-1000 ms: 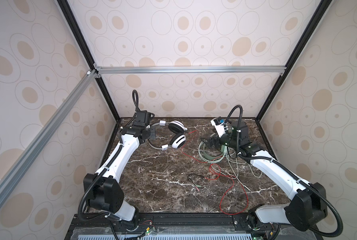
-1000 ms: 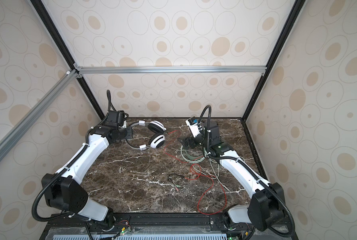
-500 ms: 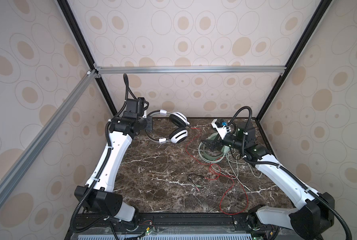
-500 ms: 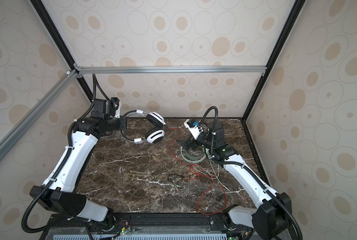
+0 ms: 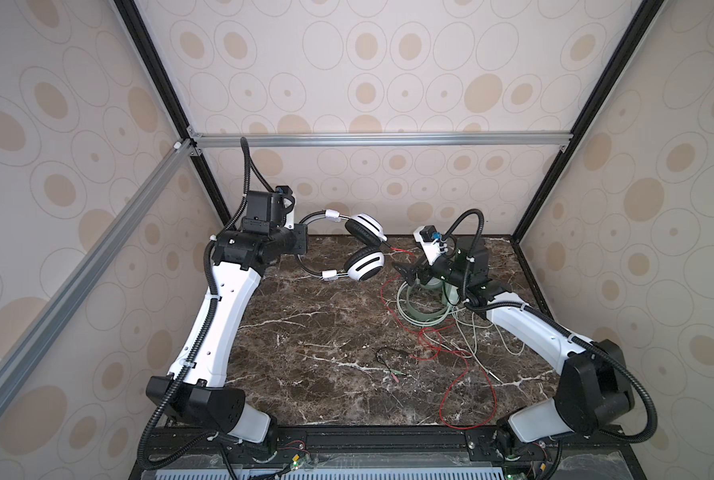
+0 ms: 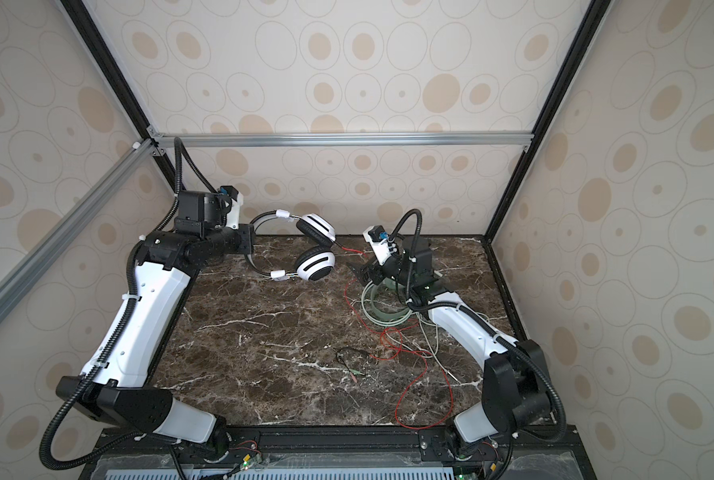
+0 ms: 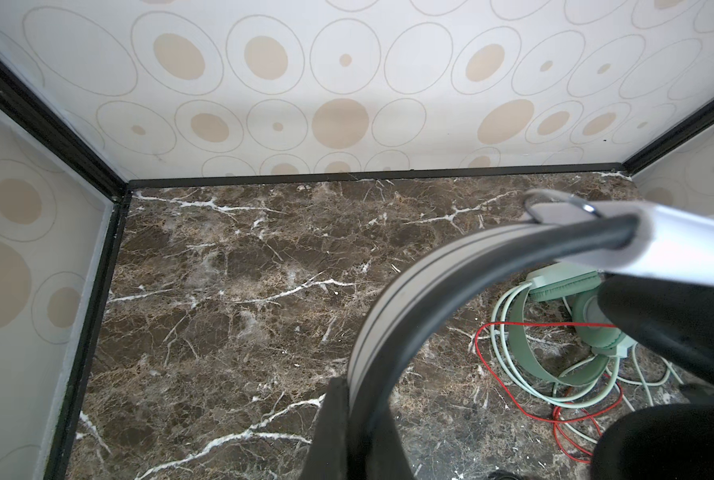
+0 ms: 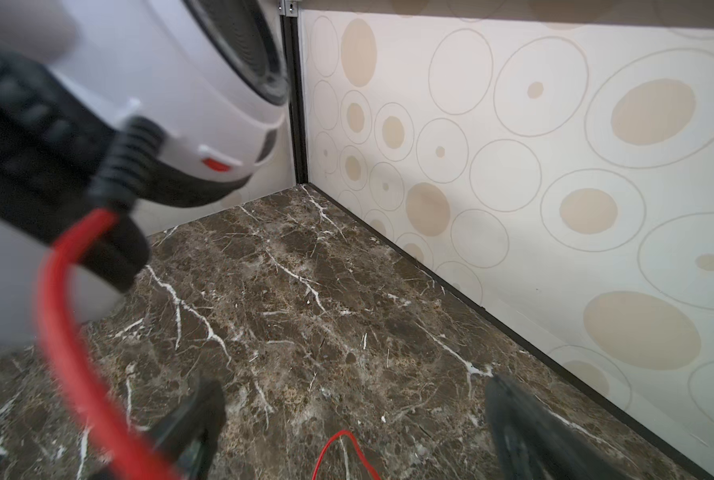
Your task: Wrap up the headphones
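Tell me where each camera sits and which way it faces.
Top views: high at the front, looking down and back over the table; both arms whole, with left gripper and right gripper.
Left wrist: faces the back wall past the white headset it holds; both closed fingers show.
Right wrist: low, faces a back corner; both open fingers show.
Shared: both wrist views catch the white headset and red cable.

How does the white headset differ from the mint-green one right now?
Colour: the white headset is white with black pads, while the mint-green headset is green throughout. Pose: the white headset hangs clear of the table, its headband clamped in the left gripper. The mint-green headset lies flat on the table, ungripped. Both are over-ear, and neither is wrapped.
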You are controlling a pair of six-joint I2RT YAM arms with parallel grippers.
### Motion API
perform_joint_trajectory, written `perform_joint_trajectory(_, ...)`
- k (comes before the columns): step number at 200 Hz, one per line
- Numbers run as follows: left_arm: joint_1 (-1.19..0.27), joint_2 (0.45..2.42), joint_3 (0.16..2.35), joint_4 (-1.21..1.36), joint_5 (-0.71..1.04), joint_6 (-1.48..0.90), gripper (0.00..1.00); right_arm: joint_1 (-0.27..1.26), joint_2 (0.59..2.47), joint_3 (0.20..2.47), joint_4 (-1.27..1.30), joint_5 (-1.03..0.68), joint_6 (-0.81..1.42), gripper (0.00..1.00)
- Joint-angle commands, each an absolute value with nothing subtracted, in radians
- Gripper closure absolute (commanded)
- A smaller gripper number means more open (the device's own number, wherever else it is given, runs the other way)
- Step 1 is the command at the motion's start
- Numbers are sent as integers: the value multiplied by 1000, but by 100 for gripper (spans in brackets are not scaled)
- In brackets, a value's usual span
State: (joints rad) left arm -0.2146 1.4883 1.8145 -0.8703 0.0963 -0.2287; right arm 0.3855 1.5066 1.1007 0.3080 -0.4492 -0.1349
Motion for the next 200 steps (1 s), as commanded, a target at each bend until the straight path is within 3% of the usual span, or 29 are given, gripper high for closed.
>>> perform_joint_trajectory(1,-219,1441,1864,-812,165,-282,100,360,1554,1123,473,-482,-33,1)
perform_joint_trajectory(157,-216,1498,2040,-851,157,-401,100,319,1813,1050,951,-578,402,10)
perform_joint_trajectory(200,-216,1505,2045,-837,167,-439,100,351,1818,1010,940,-548,375,14)
